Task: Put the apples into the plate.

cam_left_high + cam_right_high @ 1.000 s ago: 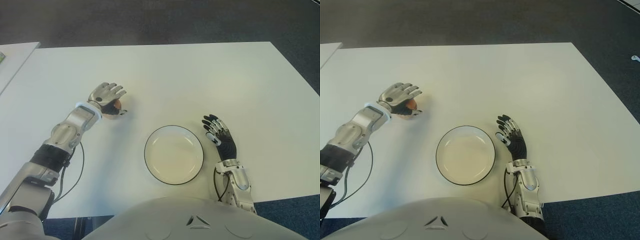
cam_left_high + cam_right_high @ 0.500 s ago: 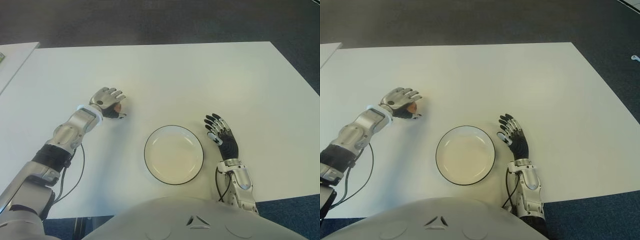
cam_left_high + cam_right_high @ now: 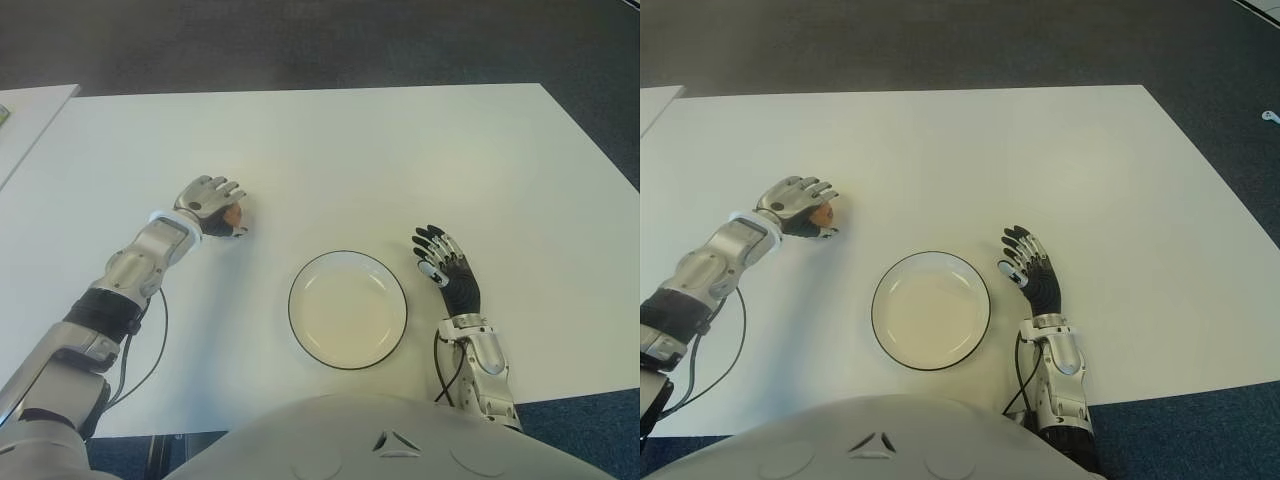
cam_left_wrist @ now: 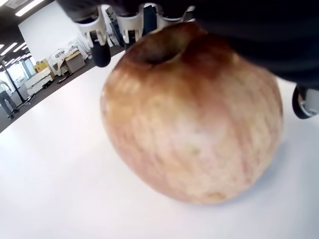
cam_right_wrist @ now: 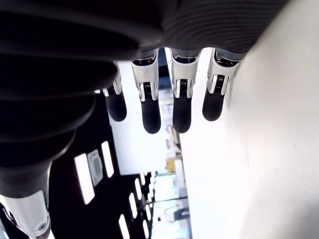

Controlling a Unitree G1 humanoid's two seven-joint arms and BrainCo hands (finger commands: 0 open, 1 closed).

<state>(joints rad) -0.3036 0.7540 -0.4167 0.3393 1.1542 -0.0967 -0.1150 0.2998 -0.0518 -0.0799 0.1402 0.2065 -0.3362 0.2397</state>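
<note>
On the left of a white table [image 3: 400,150], the robot's left hand [image 3: 210,200] is cupped over a single apple [image 3: 234,213], palm down, its fingers spread open, not yet closed around it. In the left wrist view the apple [image 4: 194,114] still sits on the tabletop, stem dimple up under the palm, pale yellow-pink with a browner flush near the top. The fingers do not yet press it firmly.

The apple looks firm, round and smooth-skinned, so it is likely moderately heavy for its size, apt to roll or slip, and liable to bruise if dropped. A grasp wrapping its widest part, fingers opposite the thumb, seems soundest.

In the middle, near the robot's body, is an empty white plate [image 3: 300,330] with a dark rim, well apart from the apple.

Just beside the plate on the right, the right hand [image 3: 447,272] shows idle, fingers straight and slightly spread, holding nothing.
</note>
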